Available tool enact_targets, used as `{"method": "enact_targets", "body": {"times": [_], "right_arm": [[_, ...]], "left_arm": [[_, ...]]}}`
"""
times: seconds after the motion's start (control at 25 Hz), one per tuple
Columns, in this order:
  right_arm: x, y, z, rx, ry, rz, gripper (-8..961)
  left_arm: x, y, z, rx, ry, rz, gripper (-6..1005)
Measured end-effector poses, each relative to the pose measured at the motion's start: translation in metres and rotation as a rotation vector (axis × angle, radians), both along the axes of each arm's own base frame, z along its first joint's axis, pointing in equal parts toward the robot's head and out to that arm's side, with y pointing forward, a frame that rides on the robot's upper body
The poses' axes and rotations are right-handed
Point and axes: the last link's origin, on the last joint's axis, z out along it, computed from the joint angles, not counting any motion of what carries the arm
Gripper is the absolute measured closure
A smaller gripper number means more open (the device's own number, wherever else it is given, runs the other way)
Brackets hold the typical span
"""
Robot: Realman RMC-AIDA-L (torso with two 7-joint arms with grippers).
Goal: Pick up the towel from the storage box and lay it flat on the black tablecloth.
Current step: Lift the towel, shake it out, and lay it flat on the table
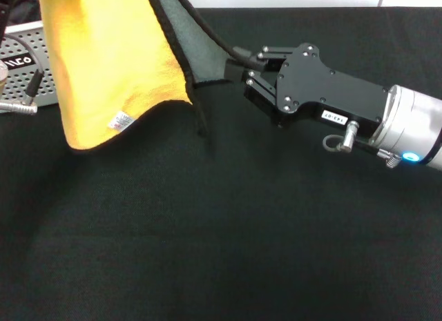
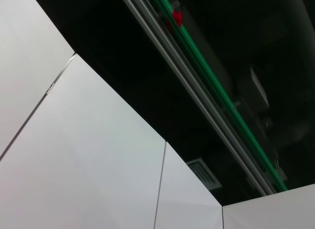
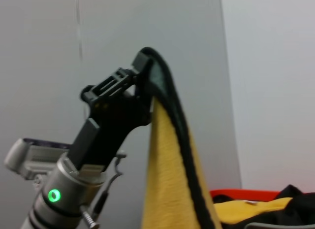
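The towel (image 1: 103, 59) hangs in the air at the upper left over the black tablecloth (image 1: 221, 231), yellow face toward me, its white label low down and its grey-green face behind. In the right wrist view my left gripper (image 3: 145, 59) is shut on the towel's (image 3: 167, 189) top edge and holds it high; it is above the head view's frame. My right gripper (image 1: 233, 69) reaches in from the right and is closing on the towel's grey-green side corner. The storage box (image 1: 27, 79) stands at the far left behind the towel.
The tablecloth spreads in front of and below the hanging towel. The left wrist view shows only wall panels (image 2: 88, 155) and a dark ceiling with a rail. A metal fitting (image 1: 17, 108) sticks out near the box.
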Motion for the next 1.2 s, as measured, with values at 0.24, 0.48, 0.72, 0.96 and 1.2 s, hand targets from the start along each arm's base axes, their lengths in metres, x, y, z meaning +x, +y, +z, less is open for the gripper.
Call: {"method": "enact_targets", "body": {"times": [0.24,0.48,0.72,0.96,1.2], "right_arm": [[-0.001,-0.003,0.000,0.000,-0.009,0.031,911],[0.000,-0.004,0.004,0.011,0.006,0.044,934],[0.007,-0.002,0.023,0.053,0.052,0.027,942],[0.011,0.007,0.042,0.031,0.064,0.004,942],[0.005,0.011,0.061,-0.052,0.007,0.041,942]], "left_arm": [[0.000,0.000,0.001,0.004,-0.004,0.002,982],[0.000,-0.002,-0.003,-0.025,0.008,-0.007,981],[-0.008,-0.011,-0.012,-0.087,0.058,-0.004,981],[-0.021,-0.024,-0.015,-0.169,0.060,0.016,981],[-0.024,-0.031,-0.013,-0.301,0.189,-0.054,981]]}}
